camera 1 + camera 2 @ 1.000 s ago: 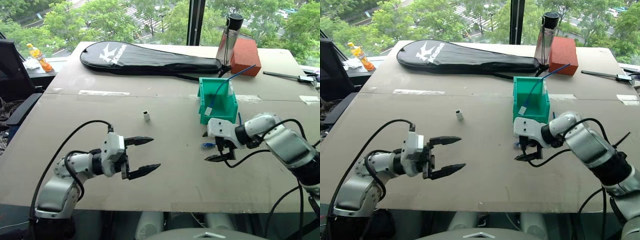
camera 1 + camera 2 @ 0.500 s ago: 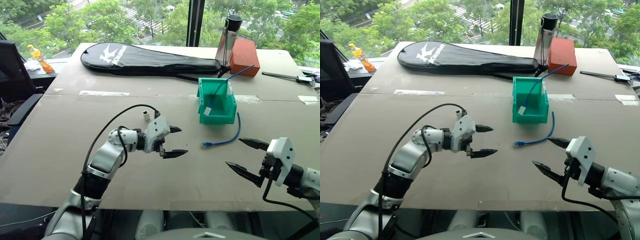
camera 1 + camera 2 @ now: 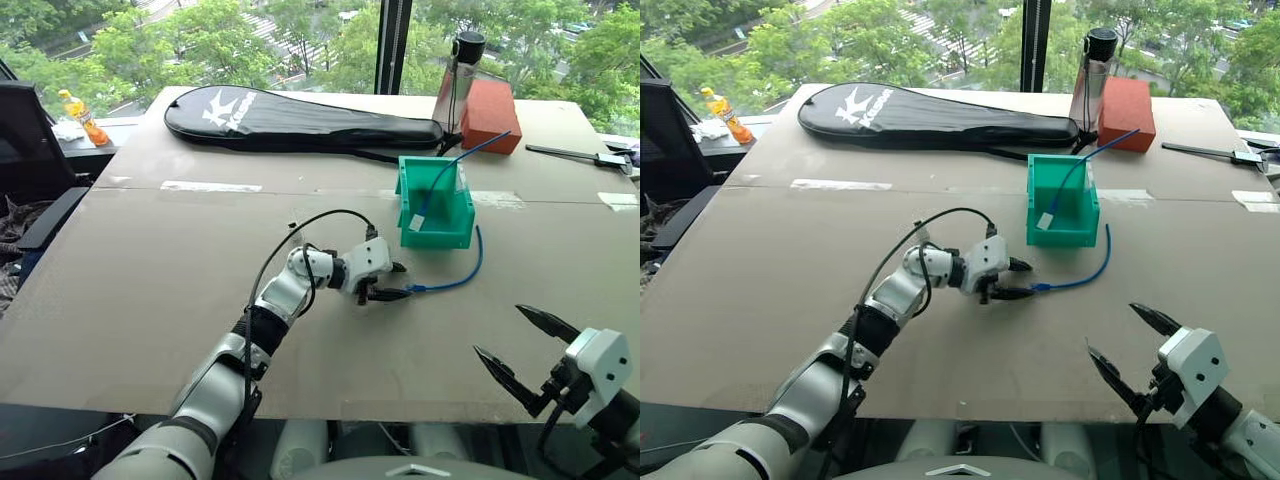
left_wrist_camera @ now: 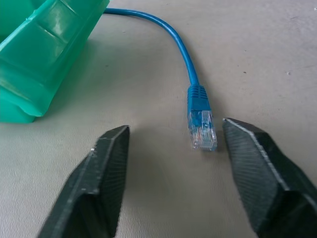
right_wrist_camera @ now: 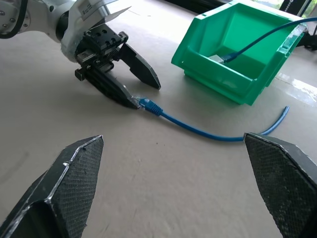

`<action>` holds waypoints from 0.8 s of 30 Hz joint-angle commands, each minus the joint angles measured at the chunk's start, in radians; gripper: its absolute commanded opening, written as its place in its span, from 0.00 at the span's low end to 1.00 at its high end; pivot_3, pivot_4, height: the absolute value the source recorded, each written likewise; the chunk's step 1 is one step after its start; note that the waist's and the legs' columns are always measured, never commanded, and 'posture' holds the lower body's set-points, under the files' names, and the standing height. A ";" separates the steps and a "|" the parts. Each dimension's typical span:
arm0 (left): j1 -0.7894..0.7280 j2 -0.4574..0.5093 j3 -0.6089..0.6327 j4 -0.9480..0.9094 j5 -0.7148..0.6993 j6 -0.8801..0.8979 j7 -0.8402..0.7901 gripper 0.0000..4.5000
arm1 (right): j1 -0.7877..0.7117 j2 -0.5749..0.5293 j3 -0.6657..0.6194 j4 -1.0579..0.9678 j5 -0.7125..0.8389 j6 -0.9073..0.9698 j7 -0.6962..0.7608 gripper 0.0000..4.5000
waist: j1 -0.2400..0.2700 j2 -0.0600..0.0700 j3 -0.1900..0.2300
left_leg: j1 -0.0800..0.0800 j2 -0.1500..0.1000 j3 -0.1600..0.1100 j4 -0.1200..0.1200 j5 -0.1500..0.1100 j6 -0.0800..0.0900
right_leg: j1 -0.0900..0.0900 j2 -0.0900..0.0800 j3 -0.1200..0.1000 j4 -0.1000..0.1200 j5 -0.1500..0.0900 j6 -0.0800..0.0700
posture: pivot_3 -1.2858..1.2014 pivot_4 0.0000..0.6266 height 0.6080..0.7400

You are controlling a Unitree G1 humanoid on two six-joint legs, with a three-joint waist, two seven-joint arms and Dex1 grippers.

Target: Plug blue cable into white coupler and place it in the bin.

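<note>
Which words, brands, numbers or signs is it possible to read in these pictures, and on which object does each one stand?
"Kason", uncertain: white lettering beside a white star-like logo on the black racket bag; only the first letter K is clear.
Label on the orange drink bottle: too small to read.
Markings on the white body of the left hand, seen in the right wrist view: too blurred to read.
The bin, the blue cable and the red-brown block show no text.

bin point(image 5: 233, 54): glossy green plastic | blue cable point(image 4: 181, 44): smooth sheath, clear plastic plug | table point(image 3: 150, 290): matt board
</note>
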 commanded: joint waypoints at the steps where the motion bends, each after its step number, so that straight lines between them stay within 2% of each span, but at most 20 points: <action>1: -0.013 -0.011 -0.003 0.053 0.021 -0.039 -0.038 0.24 | 0.052 -0.004 -0.022 -0.028 -0.007 -0.080 0.014 1.00 | -0.001 0.000 0.000 | 0.000 0.000 0.000 0.000 0.000 0.000 | 0.000 0.000 0.000 0.000 0.000 0.000 | 0.52 0.24 1.00; 3: -0.018 -0.015 0.002 0.070 0.024 -0.053 -0.047 0.02 | 0.064 -0.015 -0.029 -0.014 -0.008 -0.102 0.021 1.00 | -0.002 0.000 0.000 | 0.000 0.001 0.000 0.000 0.000 0.000 | 0.000 0.000 0.000 0.000 -0.001 0.002 | 0.52 0.24 1.00; 4: -0.019 -0.015 0.005 0.073 0.025 -0.060 -0.052 0.01 | 0.062 -0.022 -0.035 -0.004 -0.007 -0.109 0.023 1.00 | -0.003 0.000 0.000 | 0.000 0.001 0.000 0.000 0.000 0.000 | 0.000 0.000 0.000 0.000 -0.001 0.002 | 0.52 0.24 1.00; 10: 0.002 -0.006 0.045 0.019 -0.014 -0.081 -0.095 0.01 | 0.007 -0.052 -0.025 0.025 0.035 -0.059 -0.010 1.00 | -0.003 0.000 0.000 | 0.000 0.001 0.000 0.000 0.000 0.000 | 0.000 0.000 0.000 0.000 0.000 0.000 | 0.52 0.24 1.00; 13: 0.042 0.006 0.094 -0.128 -0.110 -0.037 -0.145 0.01 | -0.040 -0.046 0.025 -0.009 0.227 0.140 -0.084 1.00 | -0.003 0.000 0.000 | 0.000 0.002 0.000 -0.001 0.000 0.000 | -0.001 0.000 0.000 0.000 0.001 -0.001 | 0.52 0.24 1.00; 16: 0.075 0.015 0.123 -0.264 -0.169 -0.067 -0.168 0.01 | -0.111 0.018 0.117 -0.027 0.454 0.306 -0.226 1.00 | -0.003 0.000 0.000 | -0.001 0.004 -0.002 -0.001 0.000 0.000 | -0.001 -0.001 0.000 0.000 0.001 -0.002 | 0.52 0.24 1.00; 19: 0.067 -0.022 0.140 -0.307 -0.146 -0.216 -0.115 0.01 | -0.236 0.140 0.212 -0.005 0.593 0.384 -0.412 1.00 | 0.000 0.000 0.000 | -0.002 0.003 -0.003 0.000 0.000 0.000 | 0.000 -0.002 0.001 0.000 0.001 -0.002 | 0.52 0.24 1.00; 24: 0.054 -0.055 0.155 -0.308 -0.135 -0.296 -0.066 0.01 | -0.377 0.218 0.237 -0.008 0.743 0.415 -0.587 1.00 | -0.001 0.000 0.000 | -0.002 0.000 -0.001 0.001 0.000 0.002 | 0.000 -0.002 0.002 0.000 0.001 -0.001 | 0.52 0.24 1.00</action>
